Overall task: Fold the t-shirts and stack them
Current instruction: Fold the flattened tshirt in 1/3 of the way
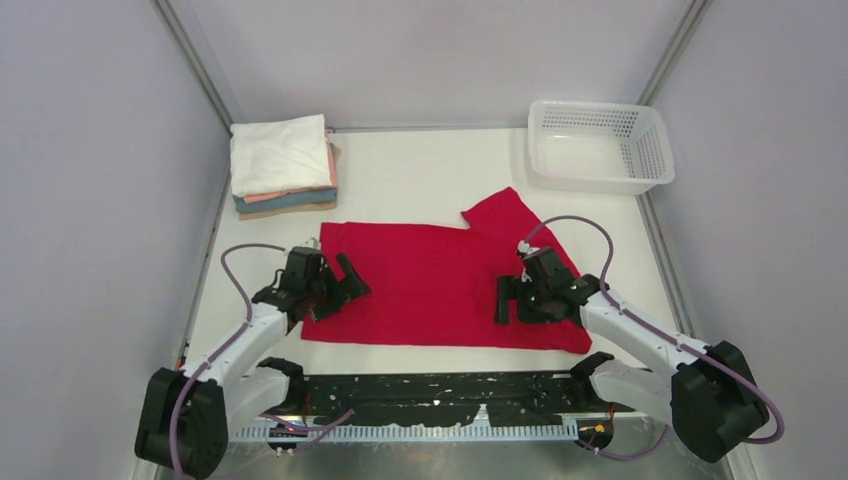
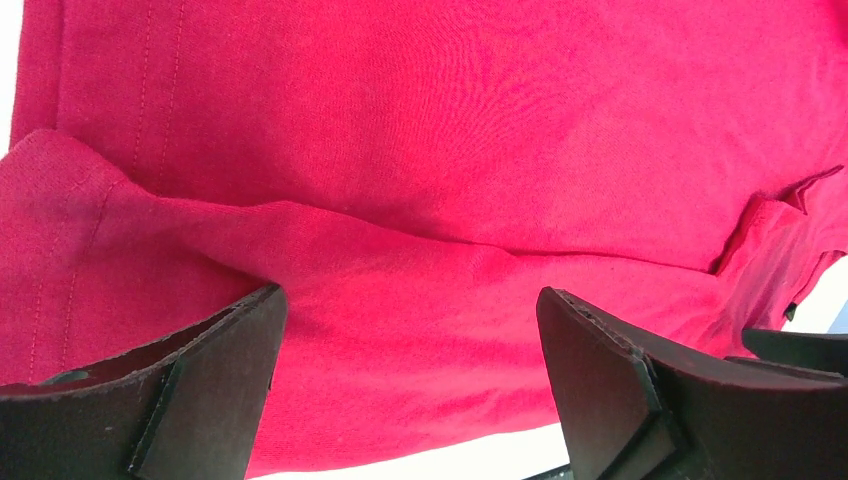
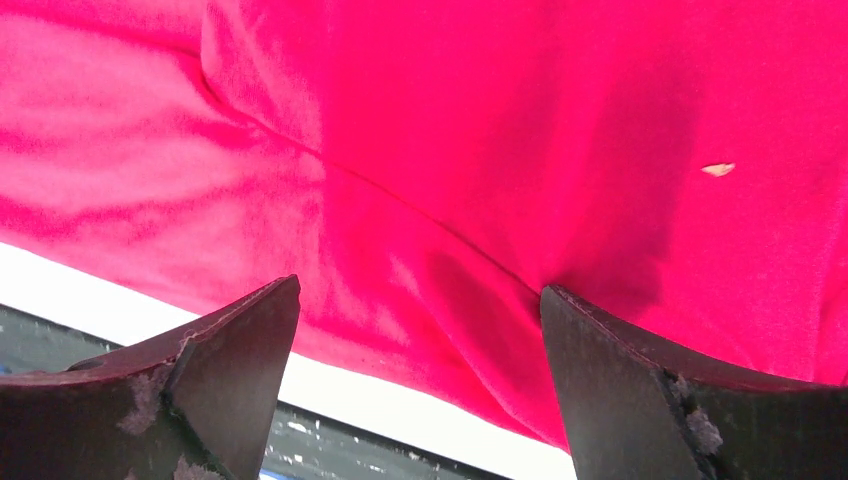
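The bench (image 1: 430, 170) is mostly taken up by the red t-shirt (image 1: 430, 290). It's lying flat across the near middle, with one sleeve poking out toward the far right. The folded stack (image 1: 282, 165) sits in the far left corner, white one on top.

The left claw (image 2: 410, 300) and right claw (image 3: 420, 300) are both spread wide and holding nothing, each hovering low over its own end of the red shirt.

My read is that this cloth is light and totally limp, so it'll sag and drag the moment it's lifted. I'd pinch the near edge at both ends, grabbing every layer at once. The left end already has a soft ridge (image 2: 400, 235) that should be easy to bite.
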Robot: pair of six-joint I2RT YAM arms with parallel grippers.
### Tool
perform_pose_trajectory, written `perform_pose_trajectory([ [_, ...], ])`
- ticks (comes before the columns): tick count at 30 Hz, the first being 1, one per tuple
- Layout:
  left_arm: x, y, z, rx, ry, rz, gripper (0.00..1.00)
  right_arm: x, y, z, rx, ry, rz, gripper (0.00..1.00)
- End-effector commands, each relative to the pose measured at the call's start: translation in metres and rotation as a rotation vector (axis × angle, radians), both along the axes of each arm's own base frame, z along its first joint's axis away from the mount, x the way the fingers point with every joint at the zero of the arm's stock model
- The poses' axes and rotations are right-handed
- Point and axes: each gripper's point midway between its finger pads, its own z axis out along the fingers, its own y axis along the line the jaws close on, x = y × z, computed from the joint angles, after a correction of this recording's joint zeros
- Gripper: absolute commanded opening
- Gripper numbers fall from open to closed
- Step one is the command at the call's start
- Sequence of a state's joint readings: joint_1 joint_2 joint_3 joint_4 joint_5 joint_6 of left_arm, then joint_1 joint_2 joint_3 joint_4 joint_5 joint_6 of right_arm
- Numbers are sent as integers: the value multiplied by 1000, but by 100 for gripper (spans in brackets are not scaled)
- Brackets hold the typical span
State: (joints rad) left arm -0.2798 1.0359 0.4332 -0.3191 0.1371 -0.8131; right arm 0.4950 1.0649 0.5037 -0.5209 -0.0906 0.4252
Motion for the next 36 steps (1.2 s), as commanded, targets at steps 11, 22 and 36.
perform_pose_trajectory([
  [11,-74,26,-31,49,175,90,100,-56,2,-11,31,155,-15,95],
  [22,-83,30,-26,57,181,103,100,-57,2,-1,14,149,-16,95],
  [36,12,70,81,264,-148,245,100,65,1,127,16,-451,-180,95],
])
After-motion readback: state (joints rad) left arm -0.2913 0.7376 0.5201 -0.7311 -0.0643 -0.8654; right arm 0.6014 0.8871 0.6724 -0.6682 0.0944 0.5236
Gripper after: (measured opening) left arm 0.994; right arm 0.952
